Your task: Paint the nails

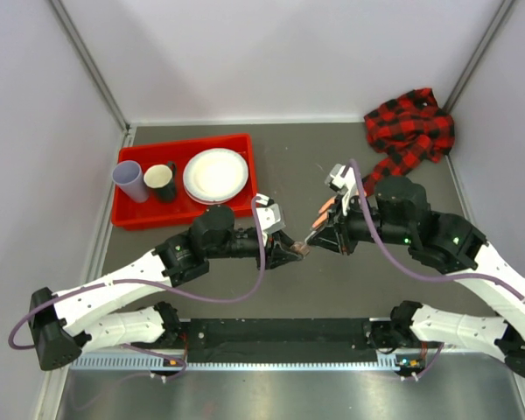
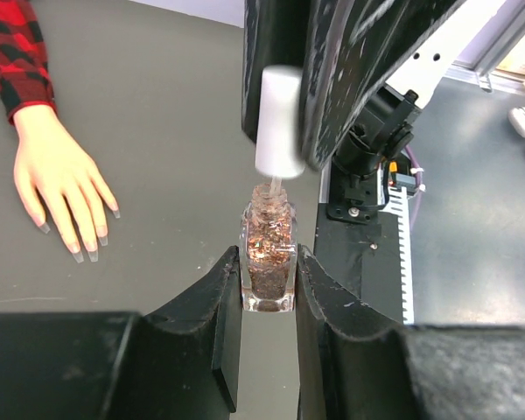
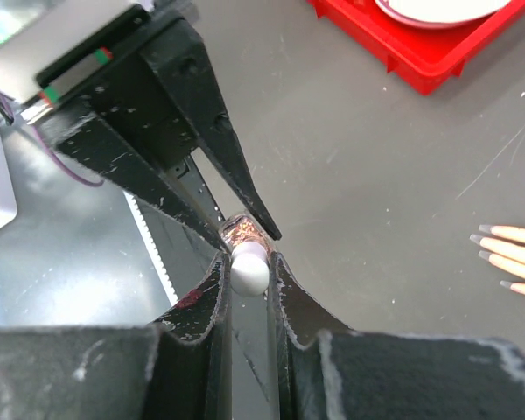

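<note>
At the bottle (image 2: 269, 238): our left pincer (image 2: 269, 262) clamps it.
Cap (image 2: 280, 122): our right pincer (image 3: 249, 261) grips it, just above.
Nails (image 2: 74, 249): well apart from the bottle, seemingly bare; we judge painting not yet begun.

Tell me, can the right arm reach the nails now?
Probably yes. The right fingers hold the cap just above the bottle, and the nails lie close by on the table with nothing between. It would first have to lift the cap clear.
</note>
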Available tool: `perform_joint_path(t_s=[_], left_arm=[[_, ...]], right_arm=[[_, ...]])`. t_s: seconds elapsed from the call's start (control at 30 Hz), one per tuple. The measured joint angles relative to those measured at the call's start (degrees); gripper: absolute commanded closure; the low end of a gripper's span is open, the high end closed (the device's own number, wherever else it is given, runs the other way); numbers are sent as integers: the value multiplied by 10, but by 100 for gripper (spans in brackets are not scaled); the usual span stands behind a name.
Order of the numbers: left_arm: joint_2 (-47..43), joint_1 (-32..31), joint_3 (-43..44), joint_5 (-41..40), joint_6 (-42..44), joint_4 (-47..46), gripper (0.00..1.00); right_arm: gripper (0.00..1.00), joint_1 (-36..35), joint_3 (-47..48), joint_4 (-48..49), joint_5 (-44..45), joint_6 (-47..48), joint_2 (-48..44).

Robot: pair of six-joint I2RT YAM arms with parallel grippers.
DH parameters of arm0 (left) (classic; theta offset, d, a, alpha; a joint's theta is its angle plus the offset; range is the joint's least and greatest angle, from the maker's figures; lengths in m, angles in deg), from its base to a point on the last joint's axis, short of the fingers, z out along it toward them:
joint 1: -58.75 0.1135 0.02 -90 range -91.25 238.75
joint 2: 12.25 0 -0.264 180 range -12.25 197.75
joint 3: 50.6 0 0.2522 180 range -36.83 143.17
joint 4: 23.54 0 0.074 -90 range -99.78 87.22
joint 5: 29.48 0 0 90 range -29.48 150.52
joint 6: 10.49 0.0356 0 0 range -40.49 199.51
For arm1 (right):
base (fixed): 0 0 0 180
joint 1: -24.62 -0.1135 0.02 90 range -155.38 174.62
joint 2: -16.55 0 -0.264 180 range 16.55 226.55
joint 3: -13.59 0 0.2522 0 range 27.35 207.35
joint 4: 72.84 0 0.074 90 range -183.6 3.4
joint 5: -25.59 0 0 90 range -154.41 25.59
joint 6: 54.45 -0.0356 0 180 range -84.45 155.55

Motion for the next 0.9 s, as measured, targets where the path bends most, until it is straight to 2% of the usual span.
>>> perform_joint_path(t_s=[0.9], left_arm=[[0, 1, 0, 1, 0, 0, 100]], right_arm=[[100, 0, -1, -2, 15, 0, -10]])
